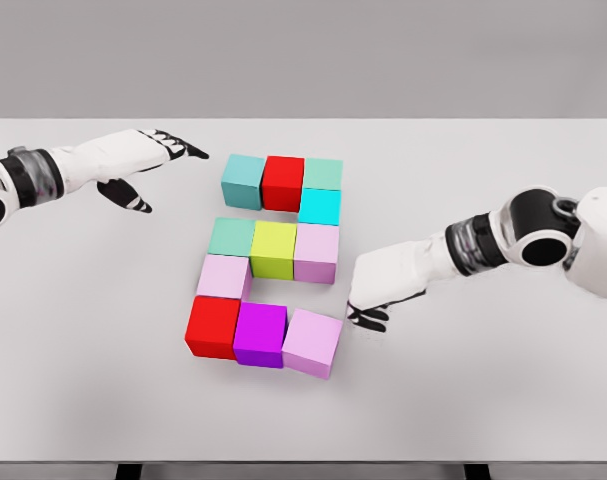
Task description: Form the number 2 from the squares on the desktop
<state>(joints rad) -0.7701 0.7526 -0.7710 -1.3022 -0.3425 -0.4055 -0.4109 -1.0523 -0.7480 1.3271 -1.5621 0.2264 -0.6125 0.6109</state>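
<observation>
Squares of many colours lie in the middle of the white desktop [503, 400], already forming a blocky 2, and the right hand [378, 292] hangs just beside its lower right end with the fingers curled downward and nothing in them. Nearest that hand is the lilac cube [313, 342], the last piece of the bottom row; it sits slightly turned against the magenta cube [259, 335], so the hand seems placed to nudge it square, though that is only my reading. Further along the bottom row comes the red cube [213, 327], then the pale pink cube [224, 277] rising on the left to the middle row of a green [232, 238], a yellow-green [273, 250] and a pink cube [317, 252]. A cyan cube [320, 206] links up to the top row. Well apart at the upper left, the left hand [148, 165] hovers with fingers stretched flat, holding nothing, apparently kept clear of the figure.
</observation>
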